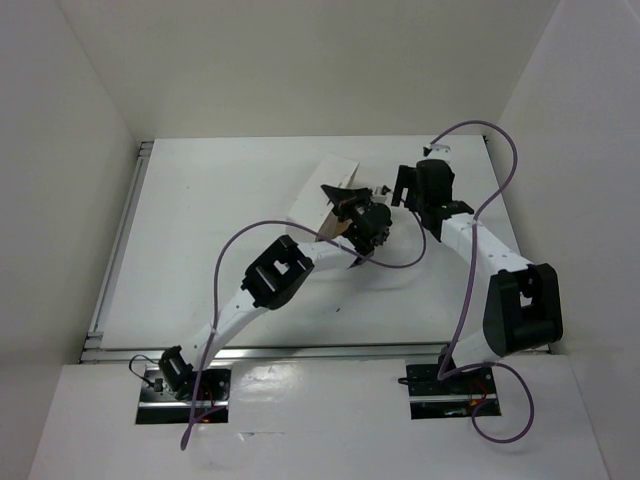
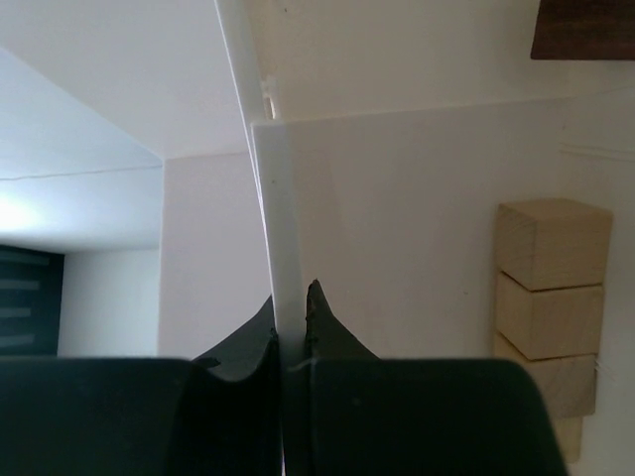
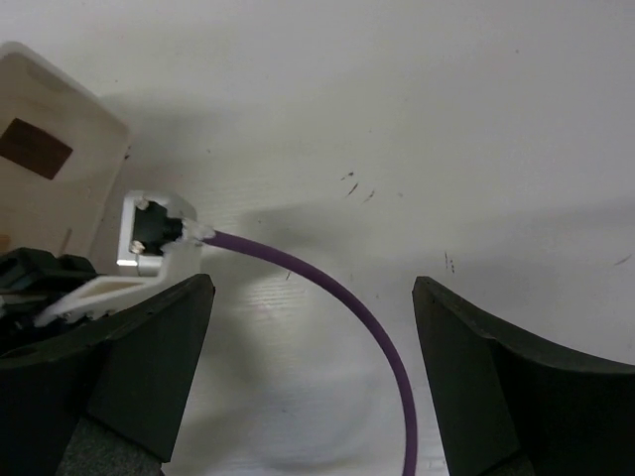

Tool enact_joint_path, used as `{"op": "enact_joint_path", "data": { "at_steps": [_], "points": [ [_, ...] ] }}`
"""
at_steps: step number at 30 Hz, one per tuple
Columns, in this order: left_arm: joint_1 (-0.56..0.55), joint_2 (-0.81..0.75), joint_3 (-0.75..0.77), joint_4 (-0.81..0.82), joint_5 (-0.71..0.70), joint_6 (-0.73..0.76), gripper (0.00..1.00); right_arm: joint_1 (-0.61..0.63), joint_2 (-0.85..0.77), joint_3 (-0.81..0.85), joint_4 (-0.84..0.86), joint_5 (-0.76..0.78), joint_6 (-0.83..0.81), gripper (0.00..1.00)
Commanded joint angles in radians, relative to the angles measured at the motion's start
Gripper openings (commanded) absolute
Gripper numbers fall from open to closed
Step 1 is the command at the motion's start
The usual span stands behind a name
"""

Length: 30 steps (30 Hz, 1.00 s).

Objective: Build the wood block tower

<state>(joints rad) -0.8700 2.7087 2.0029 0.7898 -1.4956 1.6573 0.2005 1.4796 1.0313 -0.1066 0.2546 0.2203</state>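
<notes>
My left gripper (image 2: 293, 302) pinches the tray (image 2: 281, 218) rim, right gripper (image 3: 313, 297) spread; a tilt could spill the wood blocks (image 2: 551, 278) at 3 o'clock

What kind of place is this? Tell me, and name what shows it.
Probably a robotics lab test cell: a flat white table boxed in by plain white wall panels, a left robot arm and right robot arm bolted at its near edge, and purple cables looping off them.
</notes>
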Motion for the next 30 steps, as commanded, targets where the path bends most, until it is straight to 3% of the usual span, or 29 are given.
{"op": "enact_joint_path", "data": {
  "at_steps": [1,3,6,12,16,21,23,26,30],
  "points": [
    [-0.119,0.232,-0.137,-0.111,0.032,0.064,0.00,0.000,-0.033,-0.005,0.033,0.026,0.027,0.89],
    [-0.142,0.232,-0.126,-0.072,0.032,0.076,0.00,0.000,-0.042,-0.005,0.033,0.015,0.027,0.89],
    [-0.175,0.243,-0.069,-0.266,0.032,-0.071,0.00,0.000,-0.042,-0.005,0.033,-0.031,0.036,0.89],
    [-0.221,0.234,-0.111,-0.175,0.043,0.031,0.00,0.000,-0.062,-0.016,0.033,-0.066,0.054,0.89],
    [-0.242,0.224,-0.095,-0.195,0.072,-0.027,0.00,0.000,-0.074,-0.016,0.035,-0.084,0.065,0.89],
    [-0.124,0.137,-0.095,0.121,0.072,0.139,0.00,0.000,-0.129,-0.034,0.035,-0.084,0.065,0.89],
    [-0.049,0.068,-0.046,0.083,0.058,0.084,0.00,0.000,-0.146,-0.043,0.044,-0.066,0.065,0.89],
    [0.053,-0.068,-0.071,-0.139,0.058,-0.055,0.00,0.000,-0.170,-0.054,0.065,-0.057,0.065,0.89],
    [0.175,-0.225,-0.182,-0.158,0.040,-0.045,0.00,0.000,-0.180,-0.054,0.065,-0.067,0.056,0.89]
  ]
}}
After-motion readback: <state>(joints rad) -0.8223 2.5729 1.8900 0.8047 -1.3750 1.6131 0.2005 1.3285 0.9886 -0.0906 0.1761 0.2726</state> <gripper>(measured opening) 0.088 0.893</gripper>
